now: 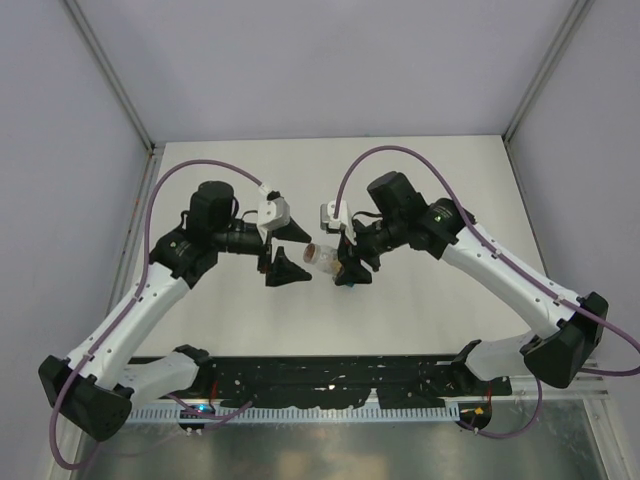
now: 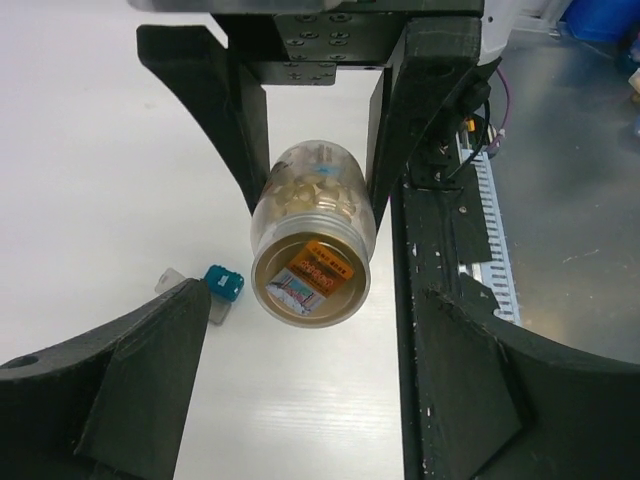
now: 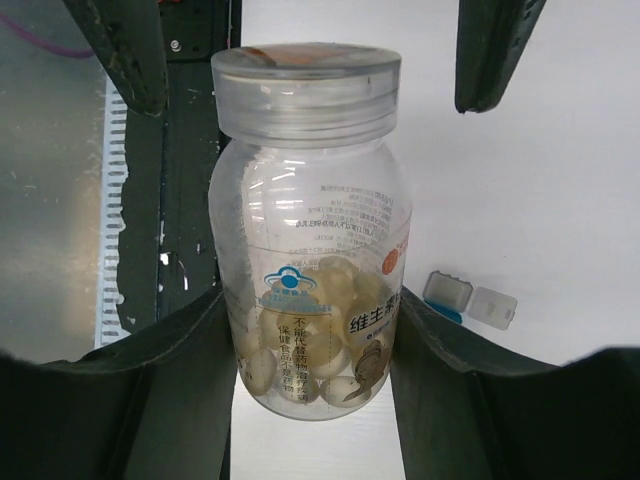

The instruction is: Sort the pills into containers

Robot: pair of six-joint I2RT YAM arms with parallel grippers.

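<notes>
Pills (image 3: 300, 350) in bottle (image 3: 310, 200) labelled 维生素; right jaws pinch it, left jaws spread.

Clear pill bottle (image 3: 310, 260), Chinese label reading "维生素" and "保健食品" beside a blue emblem, lid sticker (image 2: 308, 283) illegible

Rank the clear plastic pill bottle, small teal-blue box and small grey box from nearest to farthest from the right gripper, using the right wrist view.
1. Clear plastic pill bottle, clamped in the right gripper.
2. Small teal-blue box, on the table, right side of the view.
3. Small grey box, beside it, farther right.
</notes>
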